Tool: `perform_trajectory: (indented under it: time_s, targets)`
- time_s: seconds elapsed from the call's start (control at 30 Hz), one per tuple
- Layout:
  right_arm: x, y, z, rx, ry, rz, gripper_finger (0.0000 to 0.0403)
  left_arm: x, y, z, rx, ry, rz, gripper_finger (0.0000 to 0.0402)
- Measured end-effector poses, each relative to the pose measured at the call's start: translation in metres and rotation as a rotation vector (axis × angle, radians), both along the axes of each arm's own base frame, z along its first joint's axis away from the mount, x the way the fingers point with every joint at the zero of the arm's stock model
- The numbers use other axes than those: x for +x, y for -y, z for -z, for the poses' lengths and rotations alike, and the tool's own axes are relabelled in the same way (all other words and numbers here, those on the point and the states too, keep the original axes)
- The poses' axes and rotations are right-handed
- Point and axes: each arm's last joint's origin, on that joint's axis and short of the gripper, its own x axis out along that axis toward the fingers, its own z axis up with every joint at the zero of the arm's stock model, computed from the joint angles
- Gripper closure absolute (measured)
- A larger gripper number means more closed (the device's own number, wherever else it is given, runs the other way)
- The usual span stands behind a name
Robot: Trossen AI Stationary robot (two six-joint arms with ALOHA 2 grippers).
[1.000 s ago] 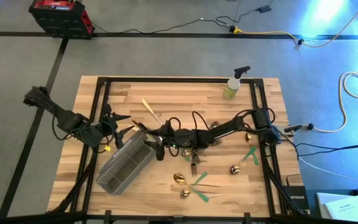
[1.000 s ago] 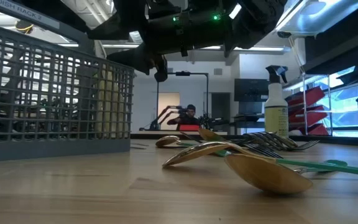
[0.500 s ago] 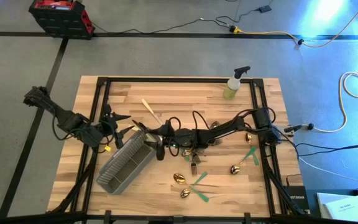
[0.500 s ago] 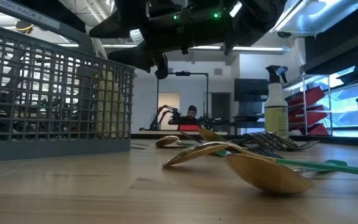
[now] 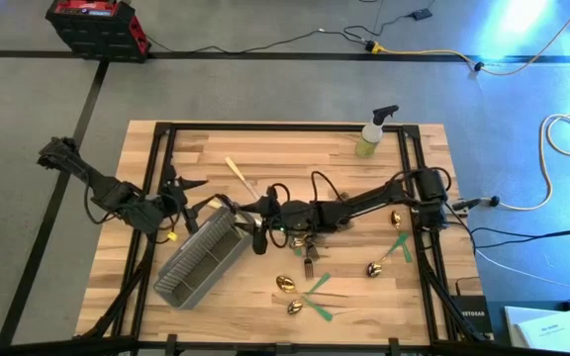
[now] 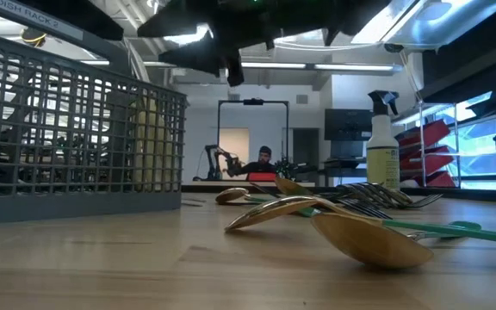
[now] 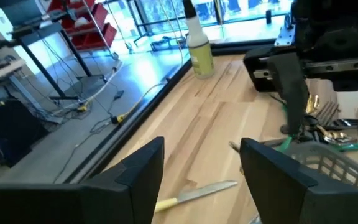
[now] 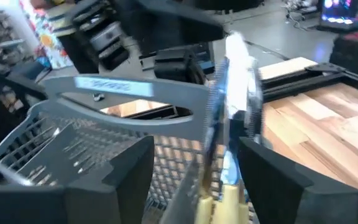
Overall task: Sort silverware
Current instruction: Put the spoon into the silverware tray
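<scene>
— Right gripper [image 5: 257, 237]: poised over far end of wire-mesh caddy [image 5: 201, 259], part open around cream-handled knives standing in it, blurred.
— Left gripper [image 5: 188, 205]?
— Part open, beside caddy's far rim, holding nothing.
— Remaining silverware [image 5: 312, 247]?
— Heaped mid-table; spoons [image 5: 287, 284] and green-handled pieces nearer front; cream-handled knife [image 5: 241, 178] apart, behind caddy.

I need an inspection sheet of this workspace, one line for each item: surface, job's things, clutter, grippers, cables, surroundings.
Surface: wooden table, black frame.
Job's things: silverware loose on the table's right half; one cream-handled knife apart; grey mesh caddy lying at an angle.
Clutter: yellow-green spray bottle at the far edge.
Grippers: left gripper open, empty, beside the caddy; right gripper over the caddy's end, part open around knives standing in it.
Cables: several on the floor.
Surroundings: red-black box; a person far behind.
</scene>
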Motion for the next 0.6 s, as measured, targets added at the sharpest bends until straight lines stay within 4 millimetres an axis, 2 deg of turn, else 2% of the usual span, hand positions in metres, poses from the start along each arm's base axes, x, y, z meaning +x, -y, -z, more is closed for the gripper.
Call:
perform_trajectory:
  time_s: [0.37,0.6]
  targets:
    - [-0.016,-0.027,-0.028,-0.115,0.021,-0.060,0.0232,-0.002,-0.003,-0.004,0.136,0.001,-0.131,0.0247]
    - [-0.030,-0.038,-0.046,-0.179,-0.001,-0.056,0.0233,0.001,-0.003,-0.002,0.119,-0.050,-0.032,0.0261]
